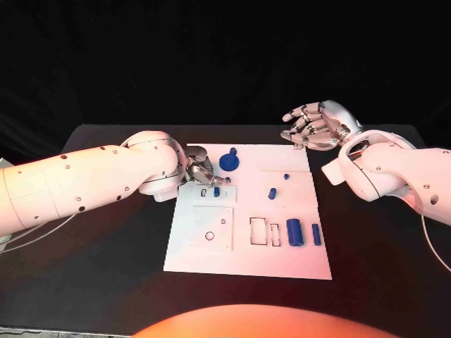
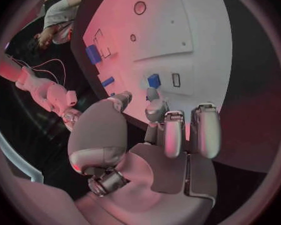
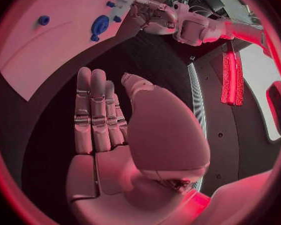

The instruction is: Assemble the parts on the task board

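Note:
The white task board (image 1: 248, 264) lies in the middle of the table. My left hand (image 1: 199, 173) hovers over its far left part, fingers curled closed, holding nothing. A small blue part (image 1: 216, 191) stands just in front of its fingertips (image 2: 153, 94), next to a rectangular slot (image 2: 175, 79); in the left wrist view this part (image 2: 154, 80) sits clear of the thumb. A round blue part (image 1: 230, 162) lies beside the hand. My right hand (image 1: 313, 127) is raised beyond the board's far right corner with nothing in it, its fingers (image 3: 90, 115) partly curled.
Two small blue parts (image 1: 273, 193) (image 1: 287, 175) sit mid-board. A blue cylinder (image 1: 294, 232) and a narrow blue piece (image 1: 316, 234) lie at the right, by open rectangular slots (image 1: 259, 231). A square recess with a small ring (image 1: 209, 235) is at the near left.

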Tool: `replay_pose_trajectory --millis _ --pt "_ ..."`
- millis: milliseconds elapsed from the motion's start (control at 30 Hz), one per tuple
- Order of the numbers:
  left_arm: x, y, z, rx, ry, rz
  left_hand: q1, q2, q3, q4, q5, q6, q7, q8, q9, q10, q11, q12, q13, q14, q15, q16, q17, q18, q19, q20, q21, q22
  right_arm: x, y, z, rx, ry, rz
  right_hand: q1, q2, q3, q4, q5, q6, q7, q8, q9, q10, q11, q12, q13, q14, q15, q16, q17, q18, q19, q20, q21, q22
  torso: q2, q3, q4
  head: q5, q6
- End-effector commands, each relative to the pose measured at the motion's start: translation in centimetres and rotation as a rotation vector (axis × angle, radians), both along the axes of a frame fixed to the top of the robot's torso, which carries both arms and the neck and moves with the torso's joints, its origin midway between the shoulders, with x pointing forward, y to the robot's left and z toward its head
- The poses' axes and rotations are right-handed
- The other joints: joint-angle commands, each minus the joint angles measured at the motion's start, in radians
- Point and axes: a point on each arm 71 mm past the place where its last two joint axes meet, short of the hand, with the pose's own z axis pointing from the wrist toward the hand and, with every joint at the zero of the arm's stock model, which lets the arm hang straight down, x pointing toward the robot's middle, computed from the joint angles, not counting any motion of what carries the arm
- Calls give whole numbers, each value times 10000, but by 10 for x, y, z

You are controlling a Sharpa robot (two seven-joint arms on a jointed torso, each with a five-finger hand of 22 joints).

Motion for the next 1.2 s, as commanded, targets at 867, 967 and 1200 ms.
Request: replay_pose_trajectory --millis 867,967,1200 --pt "65 36 42 -60 -168 997 1426 467 -336 -14 120 -881 758 -2084 -1730 -1463 666 -1225 -1757 806 662 -405 2018 95 -715 499 -623 -447 3 -7 -3 89 104 285 -443 -161 899 -244 23 228 334 -23 -288 735 433 -3178 -4465 -1569 732 -3880 -1948 56 -1318 932 -1890 -3077 56 -1 -16 181 344" --pt "70 35 41 105 -97 943 1424 498 -373 -16 122 -1098 837 -2263 -1872 -1480 733 -1206 -1763 828 715 -368 2065 71 -639 542 -572 -344 3 -7 -3 99 110 293 -453 -160 903 -258 24 229 343 -38 -297 751 437 -3209 -4515 -1527 728 -3890 -1981 59 -1292 930 -1881 -3131 64 -7 -19 178 352" --pt "79 29 33 485 258 783 1447 564 -388 -18 127 -939 808 -2198 -1915 -1350 721 -1041 -1590 861 723 -312 2136 47 -547 570 -502 -217 2 -6 -2 120 103 296 -473 -166 903 -281 33 226 364 -65 -313 771 453 -3259 -4595 -1526 743 -3942 -2047 54 -1290 939 -1889 -3231 80 -4 -34 191 346"
